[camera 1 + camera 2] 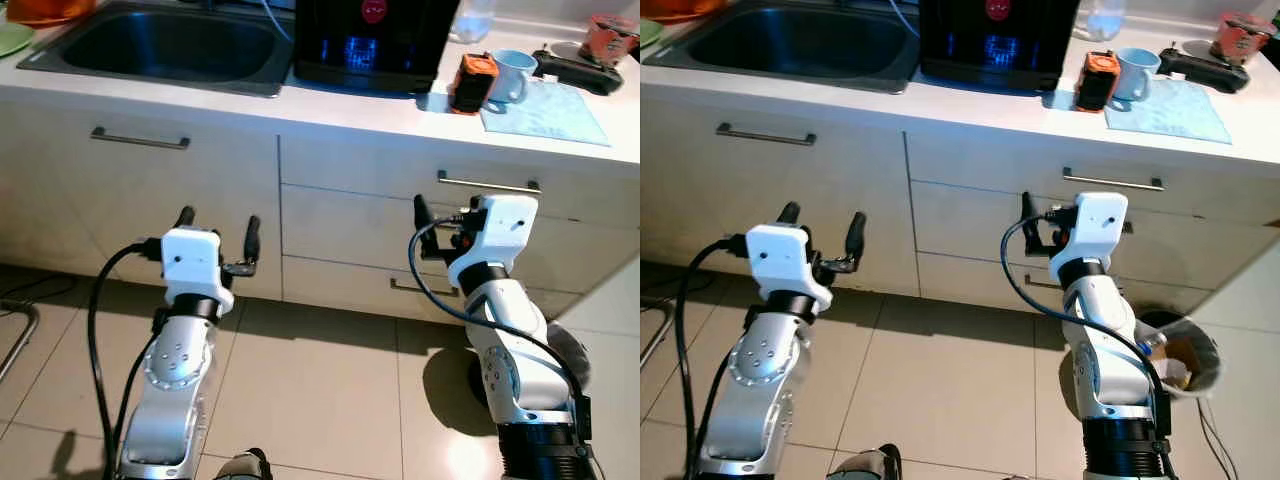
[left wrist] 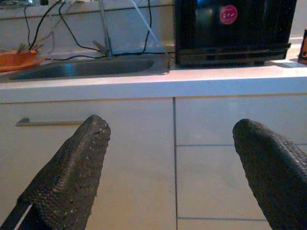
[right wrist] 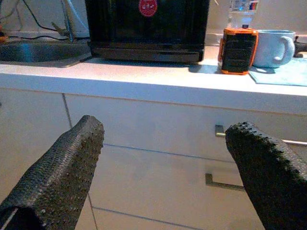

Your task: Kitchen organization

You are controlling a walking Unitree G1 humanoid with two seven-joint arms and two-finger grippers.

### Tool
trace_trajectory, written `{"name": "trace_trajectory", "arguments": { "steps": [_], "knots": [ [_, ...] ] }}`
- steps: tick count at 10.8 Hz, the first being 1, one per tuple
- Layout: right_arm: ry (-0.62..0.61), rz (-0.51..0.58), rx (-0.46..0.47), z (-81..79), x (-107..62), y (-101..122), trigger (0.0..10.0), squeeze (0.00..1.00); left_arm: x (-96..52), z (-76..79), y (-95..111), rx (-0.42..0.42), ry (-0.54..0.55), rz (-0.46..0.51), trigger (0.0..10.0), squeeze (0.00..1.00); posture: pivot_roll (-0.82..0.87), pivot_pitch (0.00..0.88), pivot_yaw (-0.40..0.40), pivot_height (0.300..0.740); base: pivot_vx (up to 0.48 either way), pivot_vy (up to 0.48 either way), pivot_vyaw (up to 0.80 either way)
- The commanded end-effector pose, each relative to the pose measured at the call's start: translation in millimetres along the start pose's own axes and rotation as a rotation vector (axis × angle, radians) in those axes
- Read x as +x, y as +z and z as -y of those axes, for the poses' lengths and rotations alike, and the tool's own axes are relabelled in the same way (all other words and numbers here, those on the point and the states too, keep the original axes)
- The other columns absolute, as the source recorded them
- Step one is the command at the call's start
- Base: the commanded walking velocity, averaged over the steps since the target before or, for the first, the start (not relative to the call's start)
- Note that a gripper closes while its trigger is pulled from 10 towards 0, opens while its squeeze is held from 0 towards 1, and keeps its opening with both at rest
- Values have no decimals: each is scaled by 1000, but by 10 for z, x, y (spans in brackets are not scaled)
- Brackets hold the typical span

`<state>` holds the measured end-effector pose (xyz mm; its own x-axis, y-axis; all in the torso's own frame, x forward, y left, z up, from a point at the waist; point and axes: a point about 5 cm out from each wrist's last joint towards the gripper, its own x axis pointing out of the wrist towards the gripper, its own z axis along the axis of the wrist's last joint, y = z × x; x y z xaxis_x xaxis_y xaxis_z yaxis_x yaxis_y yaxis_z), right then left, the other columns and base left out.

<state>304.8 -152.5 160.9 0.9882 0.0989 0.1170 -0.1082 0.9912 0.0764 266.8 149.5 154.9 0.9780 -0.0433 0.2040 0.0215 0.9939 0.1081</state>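
Left eye view looks down on a pale worktop (image 1: 350, 110) above white cabinet fronts with slim metal handles (image 1: 140, 138). A stainless steel sink (image 1: 165, 45) is sunk into it at the robot's left, and just beside the sink stands a black boxy appliance with a red round sticker (image 1: 370, 40). Further right, a small orange-and-black rectangular device (image 1: 471, 83) stands upright, touching or nearly touching a light blue ceramic mug (image 1: 514, 72), which sits on a pale blue cloth (image 1: 550, 112).

Both arms are raised before the cabinets, over the beige tiled floor (image 1: 330, 390). The left tool (image 1: 218, 232) is released, its black fingers (image 2: 72, 177) spread wide and holding nothing, pointing at the cupboard door under the sink. The right tool (image 3: 168, 163) is likewise released and empty, facing the drawer fronts below the mug.
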Motion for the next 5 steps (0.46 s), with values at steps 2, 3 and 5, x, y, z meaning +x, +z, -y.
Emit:
{"name": "trace_trajectory", "arguments": {
  "steps": [2, 3, 5],
  "knots": [
    [2, 0, -1, 11, -12, -14, 10000, 0, -37, -12, -44, -3, 13, -17, 10000, 0, 6, 88, -41, 740, 0, 0, 0],
    [1, 0, 2, 14, -16, -25, 10000, 0, -41, -20, -54, -2, 21, -21, 10000, 0, 8, 87, -40, 740, 0, 0, 0],
    [-2, 3, 13, 28, 16, -43, 10000, 0, -3, -13, -79, -1, 26, -23, 10000, 0, 4, 66, -40, 740, 0, 0, 0]
  ]
}}
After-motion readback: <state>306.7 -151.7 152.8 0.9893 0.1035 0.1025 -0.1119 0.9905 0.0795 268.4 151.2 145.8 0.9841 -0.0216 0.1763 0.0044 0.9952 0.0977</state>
